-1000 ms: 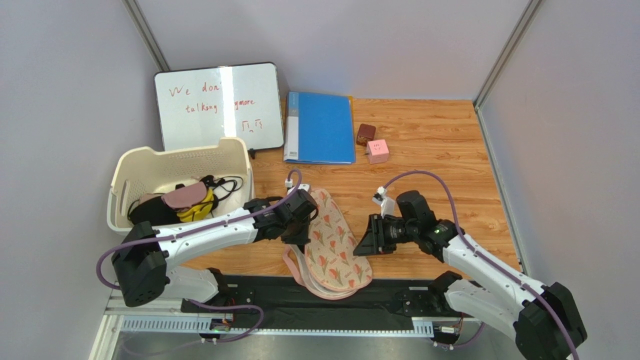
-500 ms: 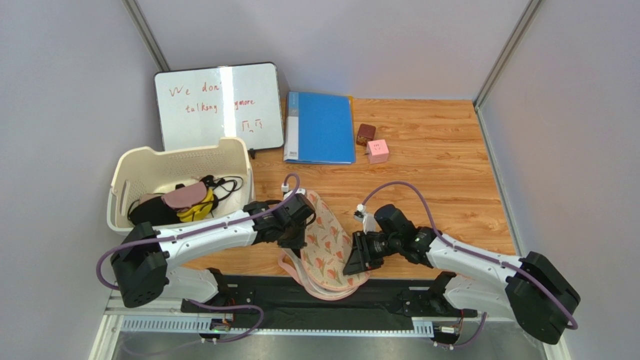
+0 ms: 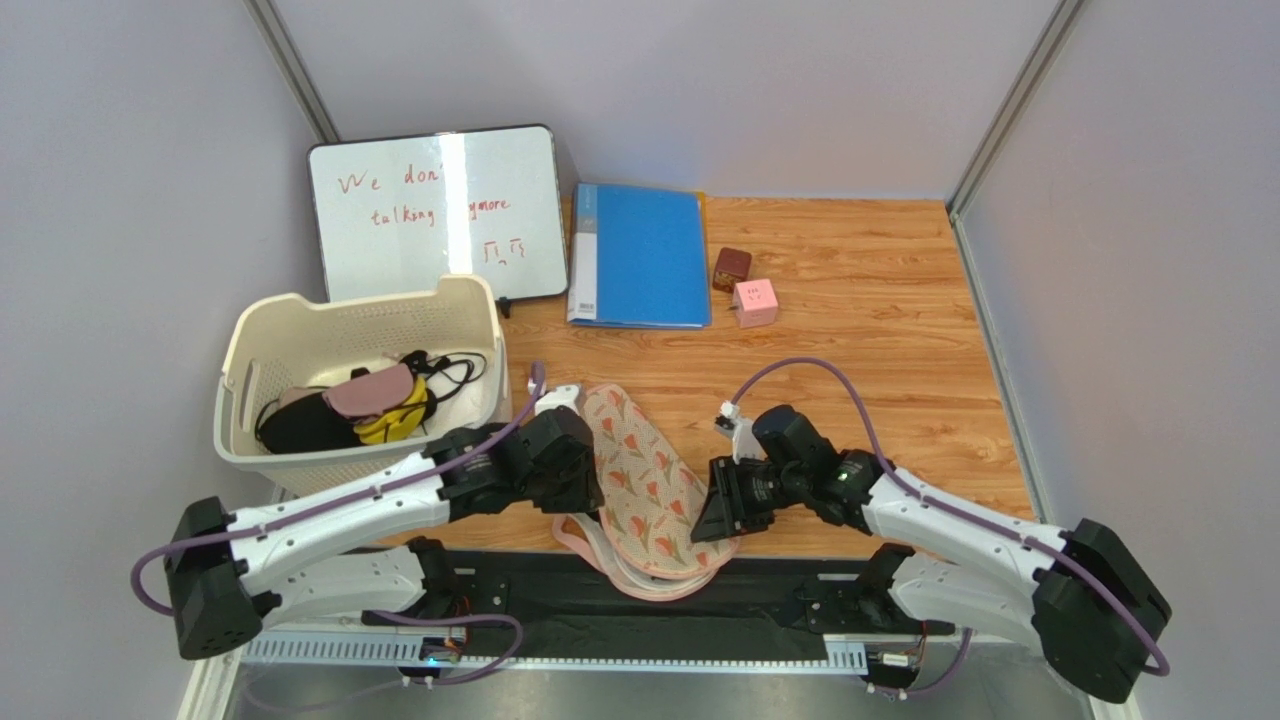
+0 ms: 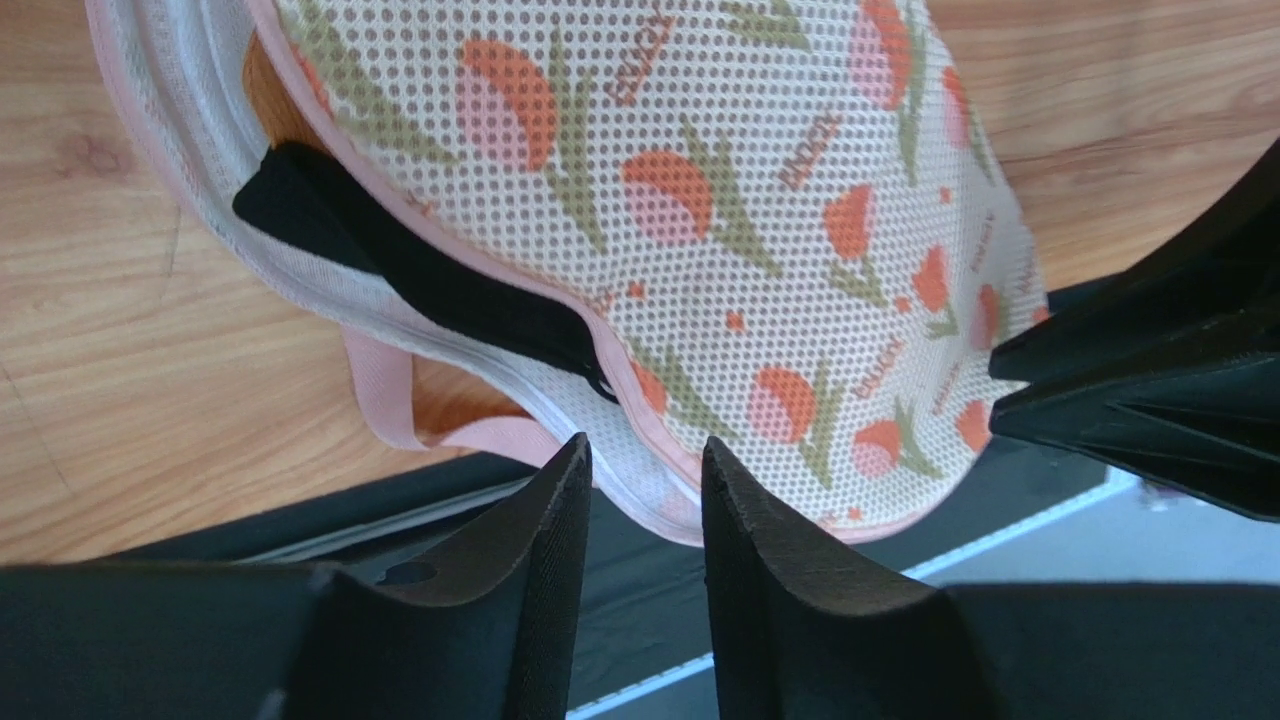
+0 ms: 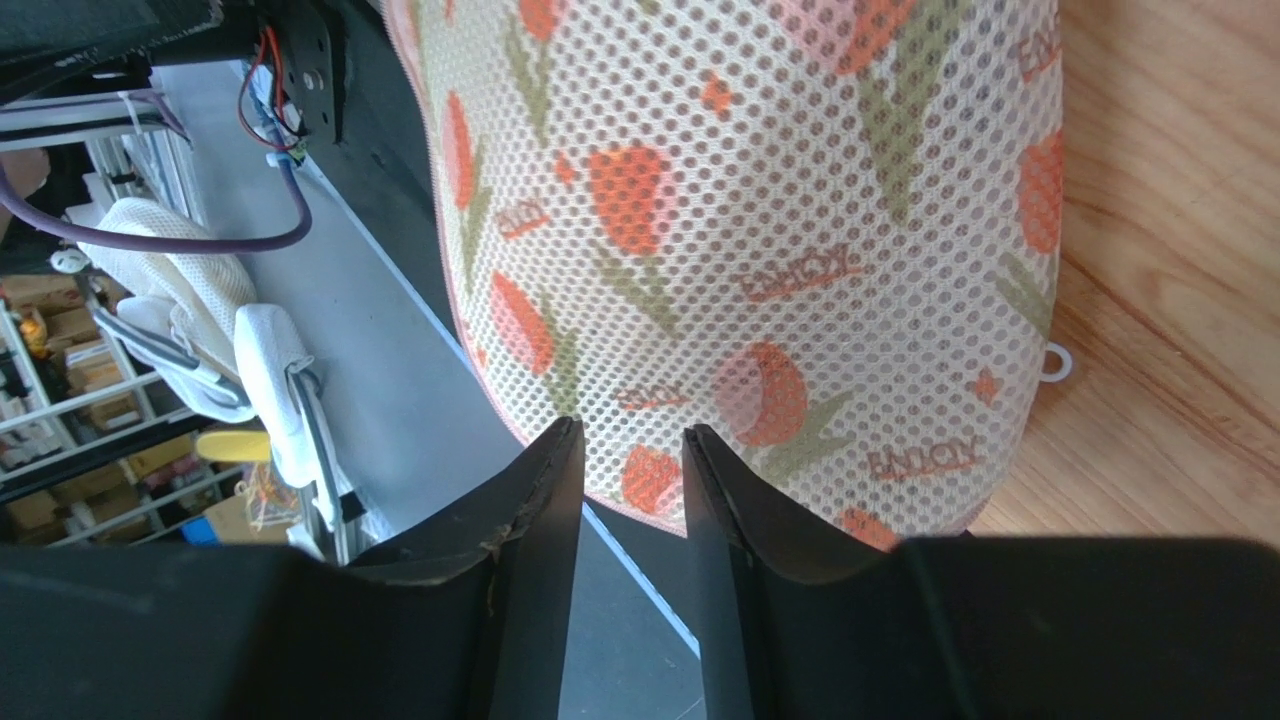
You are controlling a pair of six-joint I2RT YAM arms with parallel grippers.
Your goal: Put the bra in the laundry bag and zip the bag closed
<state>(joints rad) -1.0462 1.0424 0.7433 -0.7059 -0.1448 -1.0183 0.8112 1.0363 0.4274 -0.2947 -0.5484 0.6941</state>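
Zipping is the step in hand, by my reading: the bra (image 4: pixel 271 98) is already inside the bag (image 3: pixel 639 473), a sliver of orange cup and a black band showing through the gaping seam on the bag's left edge. The bag lies flat on the tabletop (image 3: pixel 902 330) between the two arms, its near end overhanging the black mat (image 3: pixel 601 593).

The left hand (image 4: pixel 646 450) hangs over that near-left rim, fingers partly apart with nothing between them. The right hand (image 5: pixel 631 435) hovers over the printed top on the other side, fingers a narrow gap apart, also holding nothing.

The next move probably calls for tucking the black band fully inside, then one hand pinning the rim while the other finds the zip pull. A small white ring (image 5: pixel 1056 360) at the bag's right edge may be it; I cannot tell for sure.
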